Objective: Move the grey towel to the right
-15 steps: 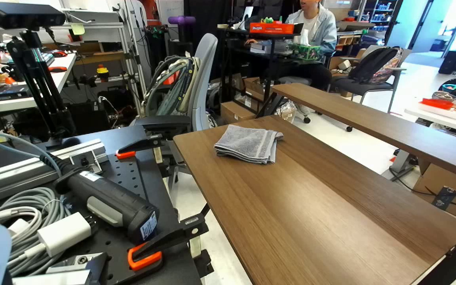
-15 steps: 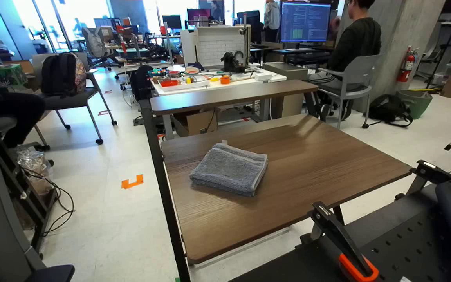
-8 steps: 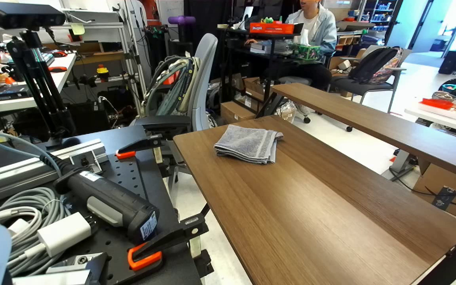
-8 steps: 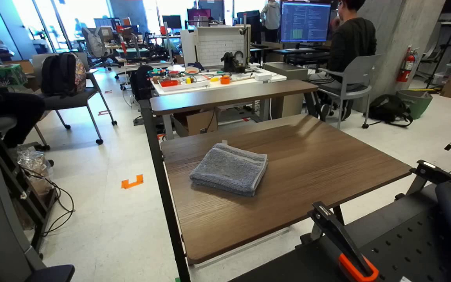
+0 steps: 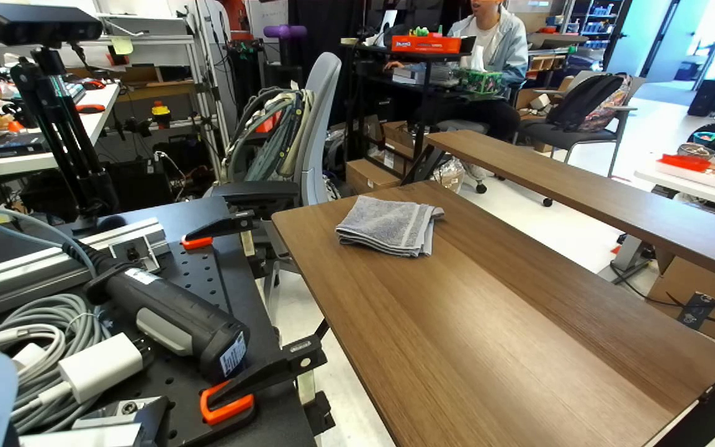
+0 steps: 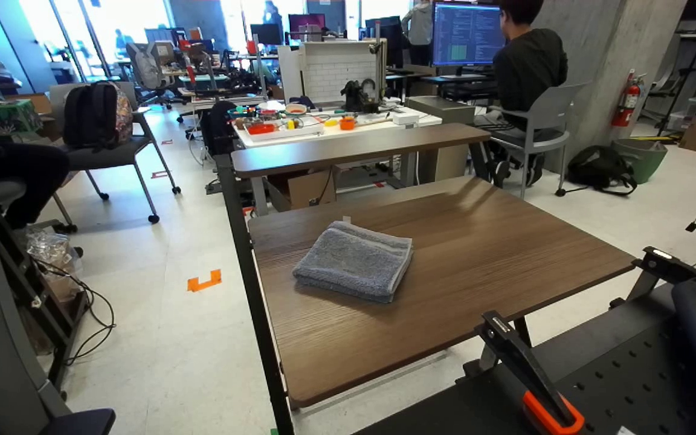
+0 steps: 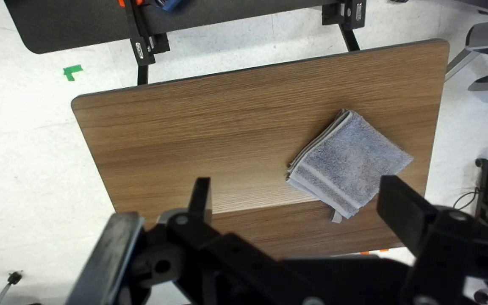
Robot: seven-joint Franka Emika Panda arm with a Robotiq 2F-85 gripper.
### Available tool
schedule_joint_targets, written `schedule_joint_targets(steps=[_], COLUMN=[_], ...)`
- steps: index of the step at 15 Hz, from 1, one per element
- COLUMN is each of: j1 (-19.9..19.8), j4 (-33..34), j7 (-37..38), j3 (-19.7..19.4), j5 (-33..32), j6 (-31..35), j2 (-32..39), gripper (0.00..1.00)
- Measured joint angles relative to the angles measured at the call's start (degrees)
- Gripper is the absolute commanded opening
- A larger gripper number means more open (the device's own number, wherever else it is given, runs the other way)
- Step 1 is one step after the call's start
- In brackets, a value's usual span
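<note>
The grey towel [image 5: 388, 225] lies folded and flat on the brown wooden table, near one short end of it. It shows in both exterior views, with a striped band and a small tag at one edge [image 6: 354, 261]. In the wrist view the towel [image 7: 350, 161] is at right of centre, seen from above. My gripper [image 7: 297, 180] is in the wrist view only, with its two black fingers wide apart and nothing between them. It is well above the table. The right finger overlaps the towel's lower right side in the picture without touching it. No gripper shows in the exterior views.
The wooden table [image 5: 488, 335] has a raised wooden shelf [image 5: 581, 192] along one long side. A black bench [image 5: 208, 273] with orange clamps [image 5: 227, 403], a scanner-like tool [image 5: 171, 316] and cables stands along the opposite side. A grey chair [image 5: 317, 124] stands by the towel's end.
The towel and the table have not moved. In an exterior view the seated person in the background has shifted to the left.
</note>
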Motion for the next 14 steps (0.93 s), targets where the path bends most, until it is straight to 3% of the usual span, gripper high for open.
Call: schedule_joint_targets(steps=[4, 8, 11, 14], j1=[0.6, -0.1, 0.1, 2.5], j4=[0.7, 5.6, 12.1, 19.9], j7=[7.2, 21.4, 29.0, 30.5], j3=[8.2, 16.1, 16.8, 13.5], j5=[-2.7, -13.4, -22.6, -25.6], j6=[6.1, 13.4, 13.7, 13.7], j2=[7.7, 20.7, 31.2, 41.9], gripper=[1.0, 1.0, 1.0, 1.0])
